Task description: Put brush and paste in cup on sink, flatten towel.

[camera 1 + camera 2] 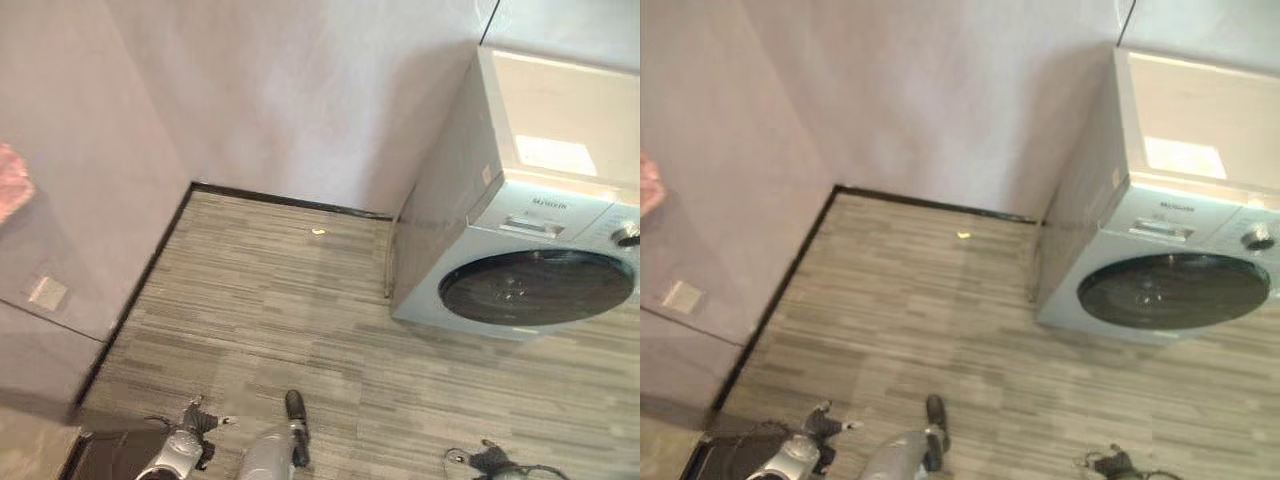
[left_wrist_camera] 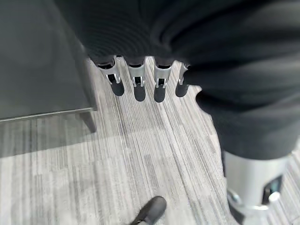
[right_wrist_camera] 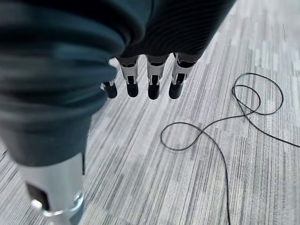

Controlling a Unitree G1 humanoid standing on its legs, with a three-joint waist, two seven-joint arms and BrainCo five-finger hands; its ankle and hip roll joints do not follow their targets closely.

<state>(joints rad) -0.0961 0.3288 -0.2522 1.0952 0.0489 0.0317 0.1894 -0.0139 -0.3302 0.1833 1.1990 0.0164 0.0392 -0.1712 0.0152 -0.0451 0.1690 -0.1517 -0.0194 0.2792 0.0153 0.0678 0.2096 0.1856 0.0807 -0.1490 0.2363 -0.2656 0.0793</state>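
Where the left arm hangs, left hand (image 2: pixel 136 84): fingers straight and relaxed, pointing down at the floor, grasping nothing.
Left hand, head view: low at the bottom edge, left of centre, just beside the dark unit.
Right hand (image 3: pixel 152 83): released too, fingers straight in a row above bare floor, nothing in them.
Right hand, head view: at the bottom edge on the right, well apart from the left hand.
Dark unit (image 2: pixel 37 56): flat dark panel next to the left hand's fingers, standing on a short leg on the floor; in the head view its corner shows at the bottom left.
Floor (image 1: pixel 300 320): grey planks with fine stripes, under both hands.
Speck (image 1: pixel 318 231): small yellowish bit on the floor near the far wall.
Skirting (image 1: pixel 290 201): black strip along the foot of the walls, bending at the corner.
Walls (image 1: pixel 300 90): plain and pale, meeting in a corner at the upper left.
Plate (image 1: pixel 47 292): pale square on the left wall, low down.
Washer (image 1: pixel 450 200): white, front-loading, against the far wall on the right; its round dark door (image 1: pixel 535 287) is closed.
Task things: a pink patch (image 1: pixel 10 180) at the left edge, high on the wall side, far from both hands; whether it is the towel cannot be told.
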